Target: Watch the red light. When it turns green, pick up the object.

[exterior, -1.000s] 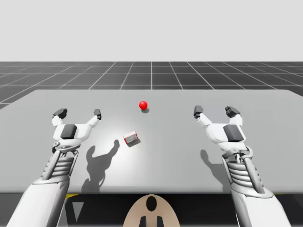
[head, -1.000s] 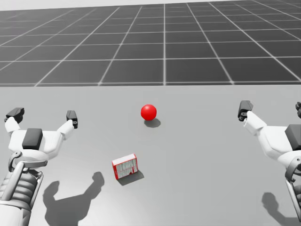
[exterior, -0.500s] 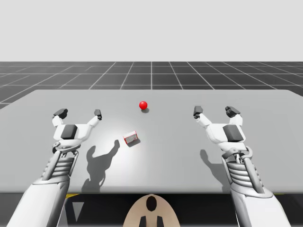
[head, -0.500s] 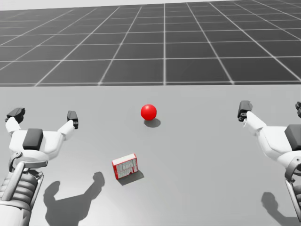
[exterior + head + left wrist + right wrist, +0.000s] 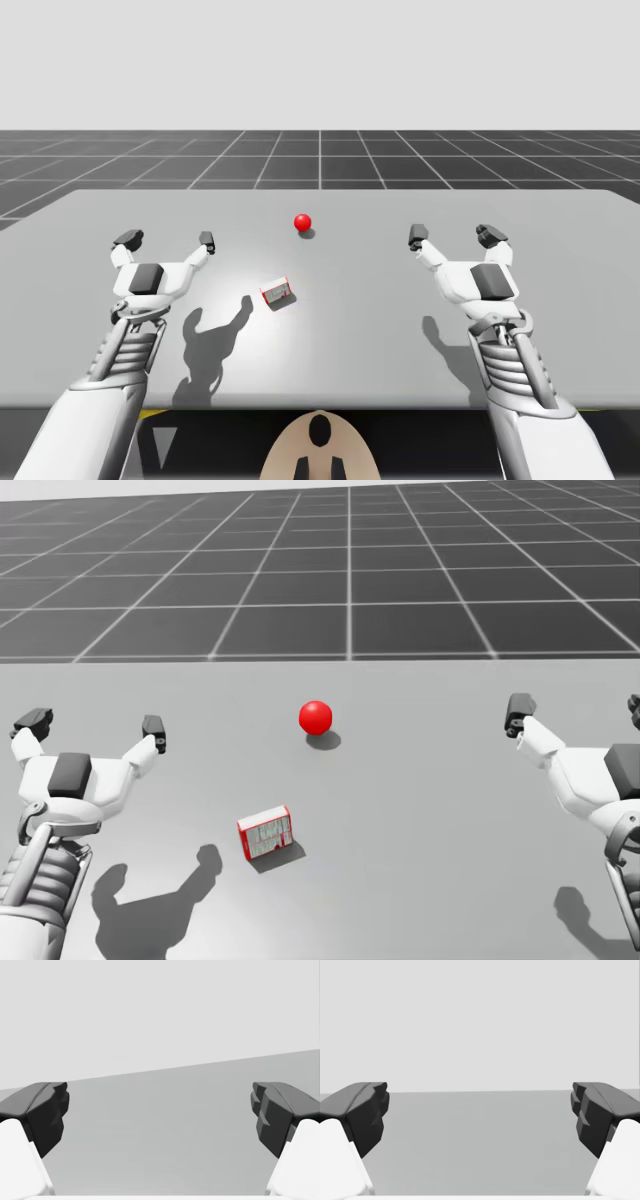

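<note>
A flat grey desk [image 5: 380, 340] was seen across the middle of the high view, with a dark gridded floor [image 5: 320, 160] stretched behind it in the upper half of the frame. A small glossy red sphere light [image 5: 302, 222] was set on the desk just above the centre of the frame, and it was shown red. A small red-and-white box [image 5: 276, 292], the object of the task, was laid on the desk just below and slightly left of the light. It was apart from the light and from both arms.

The left end effector [image 5: 167, 239] was held at the left of the frame, raised over the desk, with its two dark fingers spread wide apart. The box was found to its lower right, near but not touched. The right end effector [image 5: 453, 236] was held at the right of the frame, likewise spread wide, well apart from the box.

In the left wrist view, bare desk was seen ahead of the parted fingers [image 5: 47, 1110], and bare desk was seen likewise in the right wrist view. Arm shadows [image 5: 205, 345] were cast on the desk in the lower part of the high view.
</note>
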Available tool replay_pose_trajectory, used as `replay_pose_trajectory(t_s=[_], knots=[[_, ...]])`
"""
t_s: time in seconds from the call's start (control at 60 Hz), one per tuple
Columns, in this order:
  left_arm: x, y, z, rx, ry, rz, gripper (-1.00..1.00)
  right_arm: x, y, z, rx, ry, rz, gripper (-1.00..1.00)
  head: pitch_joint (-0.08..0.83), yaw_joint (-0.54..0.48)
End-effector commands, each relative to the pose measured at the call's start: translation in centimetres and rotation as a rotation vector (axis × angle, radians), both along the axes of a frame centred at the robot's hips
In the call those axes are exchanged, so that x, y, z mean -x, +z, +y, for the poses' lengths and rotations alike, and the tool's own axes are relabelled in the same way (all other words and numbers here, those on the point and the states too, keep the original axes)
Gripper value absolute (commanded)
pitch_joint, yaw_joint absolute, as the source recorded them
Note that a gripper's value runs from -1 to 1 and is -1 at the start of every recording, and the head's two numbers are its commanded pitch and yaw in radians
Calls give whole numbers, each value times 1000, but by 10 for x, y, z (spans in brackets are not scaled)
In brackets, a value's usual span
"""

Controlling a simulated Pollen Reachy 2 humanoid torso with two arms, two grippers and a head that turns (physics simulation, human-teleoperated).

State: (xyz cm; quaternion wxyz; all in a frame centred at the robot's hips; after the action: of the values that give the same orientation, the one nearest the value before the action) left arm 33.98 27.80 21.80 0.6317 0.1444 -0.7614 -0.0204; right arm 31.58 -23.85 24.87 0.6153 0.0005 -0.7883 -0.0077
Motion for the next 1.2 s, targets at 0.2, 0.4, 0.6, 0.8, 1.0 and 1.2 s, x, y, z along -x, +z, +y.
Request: replay_pose_trajectory(t_s=[0.2,0.4,0.6,0.8,1.0,1.2], knots=[[0,0,0,-1,-1,2,-1000,0,-1,2,-2,1,2,-1000,429,65],[0,0,-1,-1,-1,3,-1000,0,-2,2,4,-2,0,-1000,428,68],[0,0,-1,-2,-1,5,-1000,0,-2,3,10,-3,-4,-1000,426,68],[0,0,-1,-2,0,4,-1000,0,-2,3,13,-5,-7,-1000,424,68],[0,0,-1,-3,0,3,-1000,0,-2,2,17,-6,-7,-1000,423,68],[-1,0,-1,-4,0,4,-1000,0,-2,3,19,-6,-8,-1000,471,77]])
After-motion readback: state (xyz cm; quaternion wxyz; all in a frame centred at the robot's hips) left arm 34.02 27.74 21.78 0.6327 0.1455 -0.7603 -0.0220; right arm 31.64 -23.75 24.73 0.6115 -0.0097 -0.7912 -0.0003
